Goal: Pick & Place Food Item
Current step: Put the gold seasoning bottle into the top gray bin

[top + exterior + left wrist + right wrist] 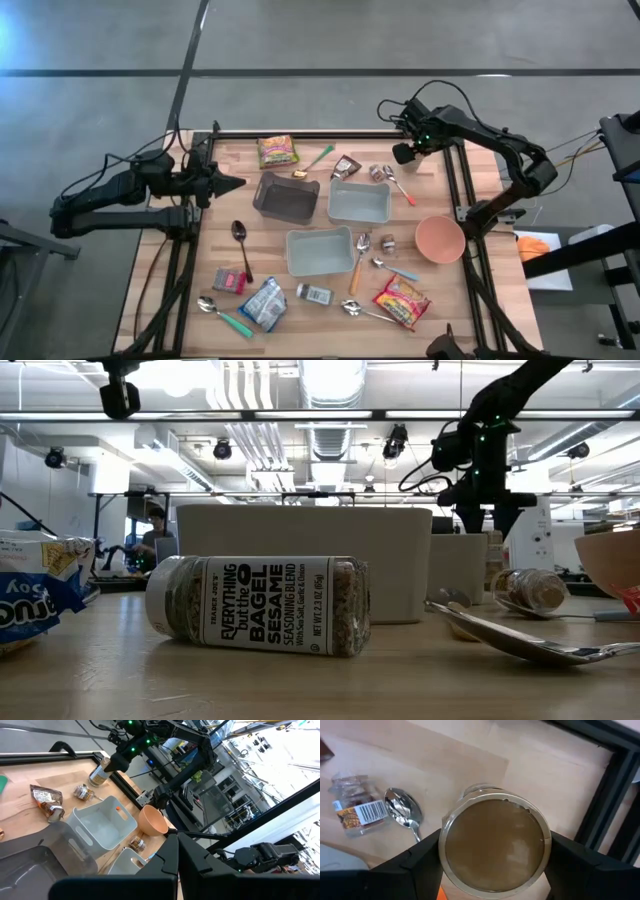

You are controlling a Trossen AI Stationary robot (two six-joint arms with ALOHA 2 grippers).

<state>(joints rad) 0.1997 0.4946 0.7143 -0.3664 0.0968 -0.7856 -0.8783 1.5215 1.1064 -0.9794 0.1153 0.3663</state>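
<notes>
Jar (pixel 492 845) sits between right hand (pixel 492 862) fingers.

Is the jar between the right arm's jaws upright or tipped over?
Upright. The right wrist view looks straight down on the jar's round top, with the jaws flanking both sides; the left wrist view shows it standing near the table's corner.

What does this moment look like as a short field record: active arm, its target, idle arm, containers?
active arm: right tool, over the table's far right corner
target: brown-lidded glass jar, upright between the two dark fingers
grip: fingers flank the jar; contact not confirmed
idle arm: left tool, shut, at the wooden table's left edge
containers: dark grey plastic bin; two pale grey plastic bins; salmon-coloured round bowl
beside target: small labelled spice jar lying on its side, metal spoon
</notes>
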